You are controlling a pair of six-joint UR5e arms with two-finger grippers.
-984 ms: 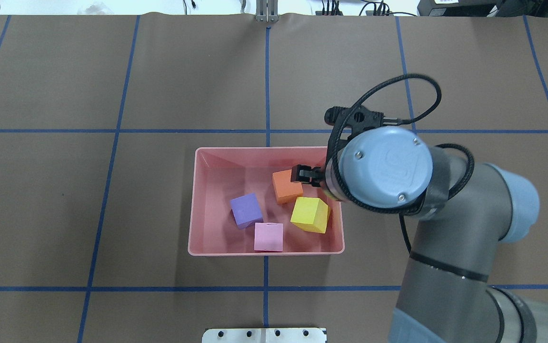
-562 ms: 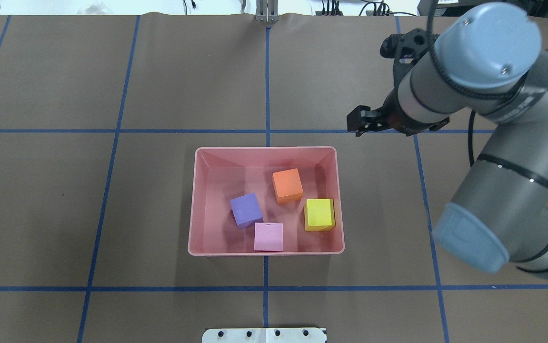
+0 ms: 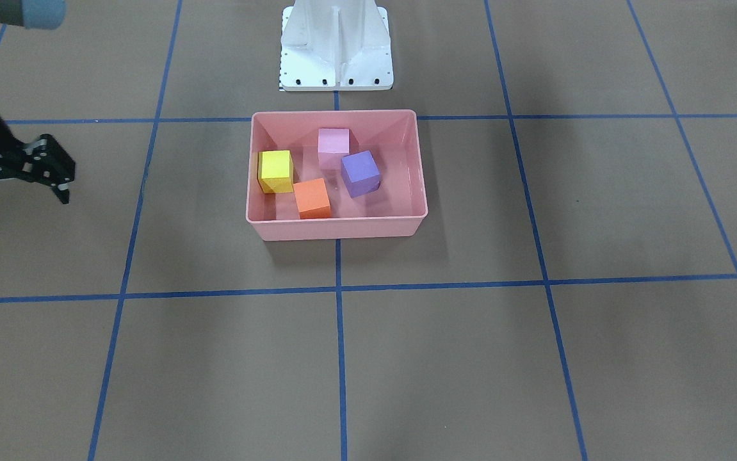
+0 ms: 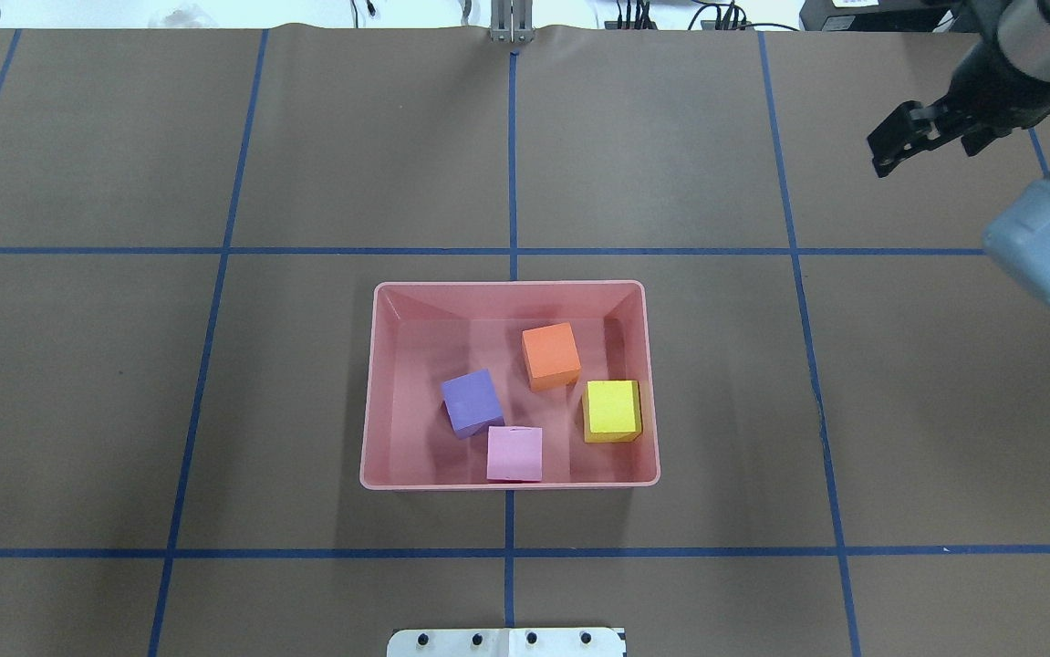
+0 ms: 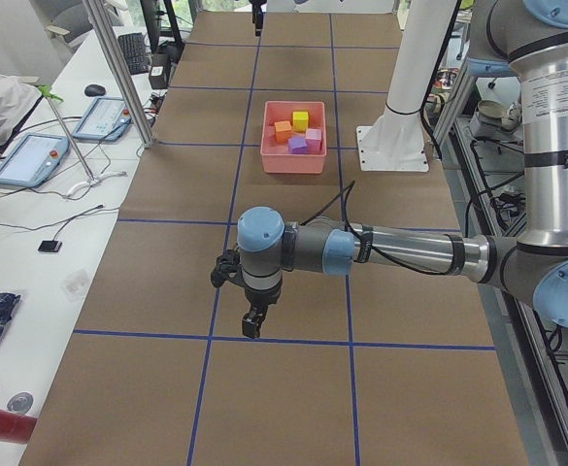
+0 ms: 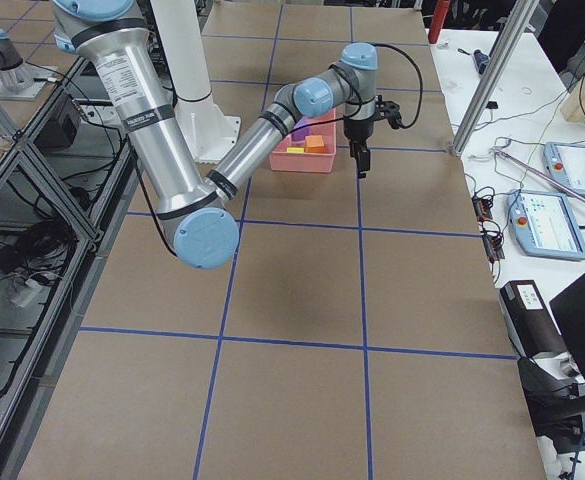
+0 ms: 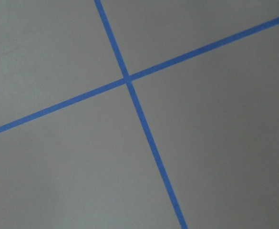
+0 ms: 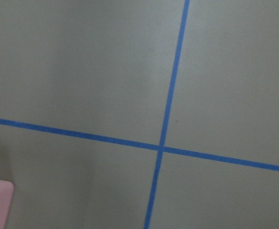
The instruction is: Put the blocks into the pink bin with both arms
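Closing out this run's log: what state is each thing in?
Salmon-pink shallow plastic bin: upright, holding all four cubes.
Orange matte cube: inside bin.
Yellow matte cube: inside bin.
Purple matte cube: inside bin.
Light pink matte cube: inside bin.
Right arm's black claw: open, empty.
Left arm's black claw: open or shut unclear, empty.

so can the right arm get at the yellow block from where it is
Probably yes: the yellow block lies uncovered in the pink bin, and the right gripper hangs open over bare table.
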